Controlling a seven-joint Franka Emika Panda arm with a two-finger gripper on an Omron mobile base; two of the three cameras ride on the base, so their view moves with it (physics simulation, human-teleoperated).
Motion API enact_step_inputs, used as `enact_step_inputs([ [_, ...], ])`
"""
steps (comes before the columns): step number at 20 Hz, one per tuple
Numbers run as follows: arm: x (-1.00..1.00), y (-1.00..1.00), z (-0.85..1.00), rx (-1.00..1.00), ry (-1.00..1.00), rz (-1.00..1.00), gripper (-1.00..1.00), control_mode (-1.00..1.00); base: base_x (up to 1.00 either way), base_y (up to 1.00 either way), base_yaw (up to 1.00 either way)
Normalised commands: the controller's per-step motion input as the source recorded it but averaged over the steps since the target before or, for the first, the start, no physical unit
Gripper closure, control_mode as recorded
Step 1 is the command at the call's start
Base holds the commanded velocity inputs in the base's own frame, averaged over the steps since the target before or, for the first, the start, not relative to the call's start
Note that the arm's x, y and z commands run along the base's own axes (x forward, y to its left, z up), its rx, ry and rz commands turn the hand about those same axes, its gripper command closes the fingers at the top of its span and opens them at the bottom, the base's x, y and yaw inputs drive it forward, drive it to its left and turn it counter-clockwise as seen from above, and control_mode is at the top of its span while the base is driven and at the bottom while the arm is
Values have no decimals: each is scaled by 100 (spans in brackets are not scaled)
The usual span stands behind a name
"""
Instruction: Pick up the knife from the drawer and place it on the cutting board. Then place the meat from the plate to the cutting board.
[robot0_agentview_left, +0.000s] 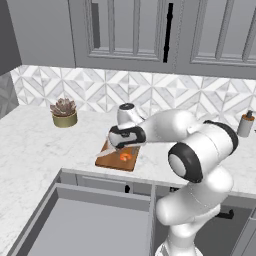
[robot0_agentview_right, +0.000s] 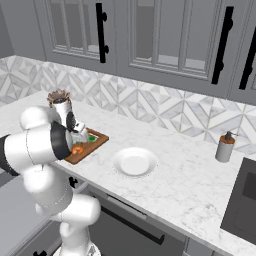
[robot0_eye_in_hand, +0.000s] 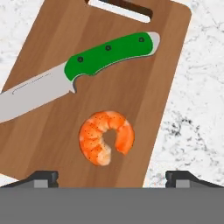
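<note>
White marble counter (robot0_agentview_right: 190, 175) runs under grey panelled wall cabinets (robot0_agentview_right: 165, 35) and a grey-and-white geometric tile backsplash (robot0_agentview_right: 165, 112). Below it, the left base view shows the wide grey box drawer (robot0_agentview_left: 95, 222) pulled open. On the counter lies the reddish-brown wooden cutting board (robot0_eye_in_hand: 144, 87); the right base view shows the round white plate (robot0_agentview_right: 134, 162) bare beside it. The hand view shows the green-handled knife (robot0_eye_in_hand: 100, 59) lying flat on the board, its pale blade overhanging one edge, and the curled orange-red meat (robot0_eye_in_hand: 106, 138) just beside it. The gripper (robot0_eye_in_hand: 111, 177) hovers over the meat, fingertips (robot0_eye_in_hand: 43, 177) spread wide, holding nothing. No writing is legible.
</note>
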Motion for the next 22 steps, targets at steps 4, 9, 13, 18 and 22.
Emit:
enact_step_inputs([
  [4, -98, -68, 88, 5, -54, -1, -100, -100, 0, 0, 0],
  [9, -100, -95, 93, 13, -55, 0, -100, -100, 0, 0, 0],
  [13, -100, -100, 88, 25, -54, 0, -100, -100, 0, 0, 0],
  [18, -100, -100, 94, 22, -49, 0, -100, -100, 0, 0, 0],
  [22, -100, -100, 84, 20, -44, 0, -100, -100, 0, 0, 0],
])
